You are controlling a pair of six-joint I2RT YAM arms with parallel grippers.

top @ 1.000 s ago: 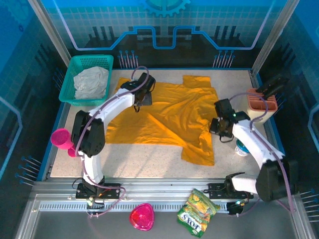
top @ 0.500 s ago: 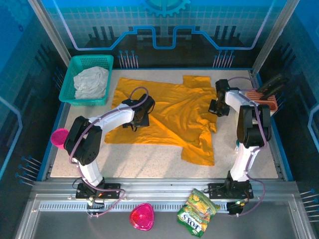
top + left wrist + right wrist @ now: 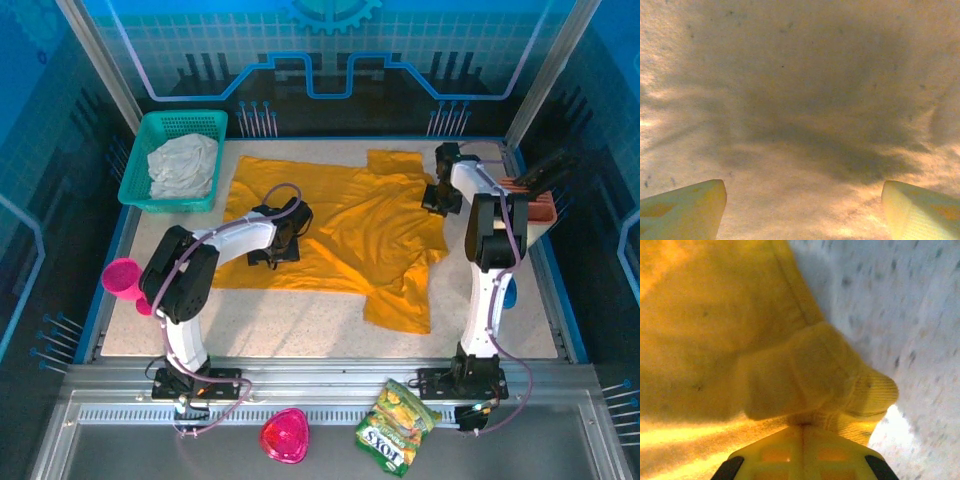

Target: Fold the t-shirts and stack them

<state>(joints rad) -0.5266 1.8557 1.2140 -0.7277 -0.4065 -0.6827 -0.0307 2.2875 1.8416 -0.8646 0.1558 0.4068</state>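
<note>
Right hand (image 3: pixel 436 197) pinches the t-shirt (image 3: pixel 345 235) at its edge, seemingly to spread it; left hand (image 3: pixel 272 250) hovers spread-fingered over it.

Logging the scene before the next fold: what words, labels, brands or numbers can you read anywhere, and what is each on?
"SXOL": roughly how the big white letters look, tilted, on the green snack bag on the near rail; the reading is unsure.
Smaller print on that bag: too small to read.
t-shirt: plain, no print visible.
basket: no label visible.
</note>
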